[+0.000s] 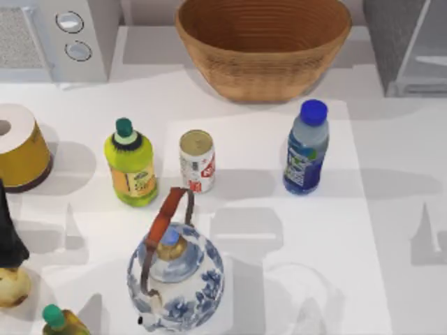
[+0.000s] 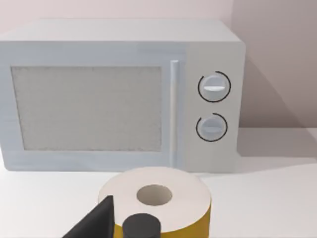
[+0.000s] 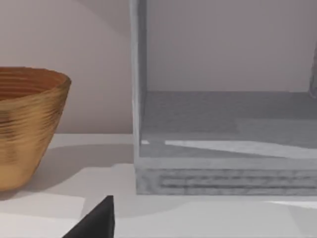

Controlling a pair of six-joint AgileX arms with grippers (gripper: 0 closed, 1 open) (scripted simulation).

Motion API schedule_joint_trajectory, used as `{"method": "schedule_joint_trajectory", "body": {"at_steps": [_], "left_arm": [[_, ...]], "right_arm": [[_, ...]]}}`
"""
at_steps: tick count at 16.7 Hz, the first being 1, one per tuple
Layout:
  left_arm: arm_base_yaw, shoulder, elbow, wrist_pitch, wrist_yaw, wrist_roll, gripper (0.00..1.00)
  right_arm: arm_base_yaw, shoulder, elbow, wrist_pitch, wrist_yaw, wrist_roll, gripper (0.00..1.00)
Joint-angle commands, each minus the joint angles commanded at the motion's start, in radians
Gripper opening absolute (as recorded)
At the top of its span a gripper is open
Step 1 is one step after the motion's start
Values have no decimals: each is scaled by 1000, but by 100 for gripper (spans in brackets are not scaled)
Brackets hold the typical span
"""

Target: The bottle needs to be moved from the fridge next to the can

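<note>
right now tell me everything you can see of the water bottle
The bottle is clear plastic with a round blue cap and a blue-and-green label wrapped around its body. It stands upright on the white table, out of the fridge, right of the can with an open gap between them, in front of the wicker basket. Nothing touches it but the table; it casts a soft shadow to its right.
</note>
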Motion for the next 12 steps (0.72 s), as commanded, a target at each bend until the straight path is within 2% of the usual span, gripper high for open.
{"method": "schedule_joint_trajectory", "body": {"at_steps": [5, 12], "left_arm": [[0, 0, 0, 0, 0, 0, 100], [0, 0, 0, 0, 0, 0, 100]], "right_arm": [[-3, -166, 137, -265, 2, -4, 100], [-2, -487, 399, -895, -3, -8, 100]]}}
